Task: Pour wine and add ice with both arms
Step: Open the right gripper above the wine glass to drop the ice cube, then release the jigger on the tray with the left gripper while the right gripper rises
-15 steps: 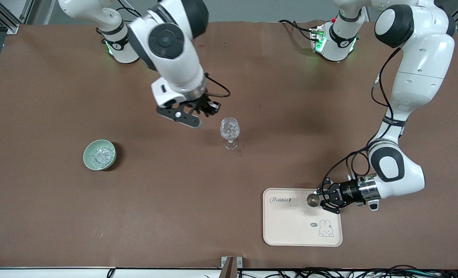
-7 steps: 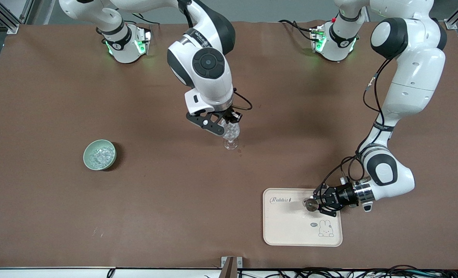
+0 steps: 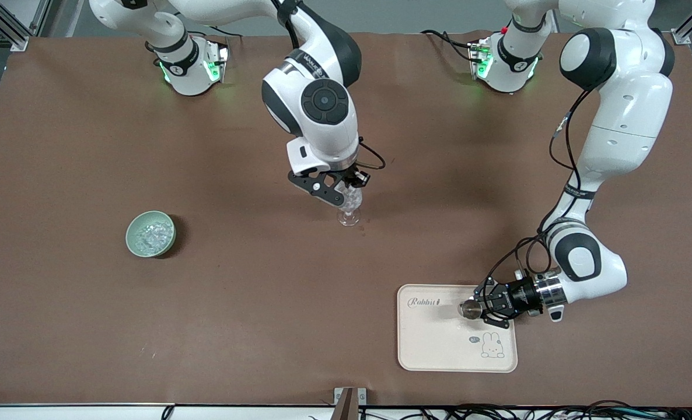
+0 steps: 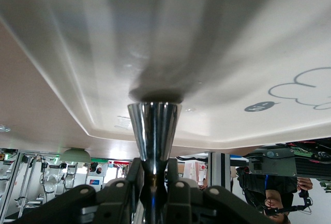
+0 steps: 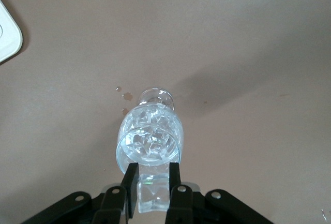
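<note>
1. The right gripper, pinching an ice chunk, has swung from beside the stemmed glass to directly over its mouth; release looks imminent.
2. The left gripper stays clamped on a metal cup over the cream tray; more ice waits in the green bowl.

The left claw is clamped on a shiny metal cone-shaped piece. The cone's wide end meets the cream tray. A printed rabbit outline and a small dark mark show on the tray.
</note>
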`<act>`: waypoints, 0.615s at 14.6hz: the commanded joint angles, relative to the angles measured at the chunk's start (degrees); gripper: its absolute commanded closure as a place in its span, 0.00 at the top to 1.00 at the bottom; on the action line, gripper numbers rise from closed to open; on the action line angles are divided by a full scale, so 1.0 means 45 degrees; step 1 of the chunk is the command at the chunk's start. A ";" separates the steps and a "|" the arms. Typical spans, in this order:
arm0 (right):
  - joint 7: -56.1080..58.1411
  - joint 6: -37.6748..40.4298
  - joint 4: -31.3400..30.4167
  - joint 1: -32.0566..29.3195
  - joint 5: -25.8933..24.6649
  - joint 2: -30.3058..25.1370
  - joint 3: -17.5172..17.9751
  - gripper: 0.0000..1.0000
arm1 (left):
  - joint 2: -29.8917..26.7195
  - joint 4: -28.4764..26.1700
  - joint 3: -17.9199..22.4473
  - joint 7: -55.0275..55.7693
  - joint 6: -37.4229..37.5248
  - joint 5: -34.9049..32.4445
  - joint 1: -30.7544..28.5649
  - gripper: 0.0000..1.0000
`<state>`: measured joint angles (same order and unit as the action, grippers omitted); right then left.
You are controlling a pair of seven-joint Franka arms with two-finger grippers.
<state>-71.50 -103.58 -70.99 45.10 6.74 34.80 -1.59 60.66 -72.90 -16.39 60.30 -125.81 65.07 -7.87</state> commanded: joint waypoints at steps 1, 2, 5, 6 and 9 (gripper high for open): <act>-0.0264 0.0068 0.0327 0.0173 0.0085 0.0215 -0.0155 0.04 | 0.0017 0.0146 -0.0070 -0.0295 0.0166 0.0207 -0.0164 0.40; -0.0264 0.0068 0.0327 0.0173 0.0085 0.0215 -0.0155 0.06 | -0.0022 0.0146 -0.0050 -0.0295 0.0185 0.0188 -0.0164 0.45; -0.0264 0.0068 0.0308 0.0173 0.0104 0.0215 -0.0155 0.13 | -0.0100 0.0146 -0.0050 -0.0295 0.0185 0.0109 -0.0184 0.52; -0.0264 0.0068 0.0327 0.0173 0.0104 0.0215 -0.0155 0.16 | -0.0197 0.0146 -0.0031 -0.0295 0.0185 0.0032 -0.0184 0.56; -0.0303 0.0068 0.0308 0.0251 0.0085 0.0215 -0.0155 0.35 | -0.0392 0.0146 -0.0011 -0.0295 0.0517 -0.1077 -0.0262 0.67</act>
<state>-71.57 -103.58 -70.99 45.22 6.74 35.05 -1.59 60.11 -71.96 -16.37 59.57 -124.91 63.08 -8.49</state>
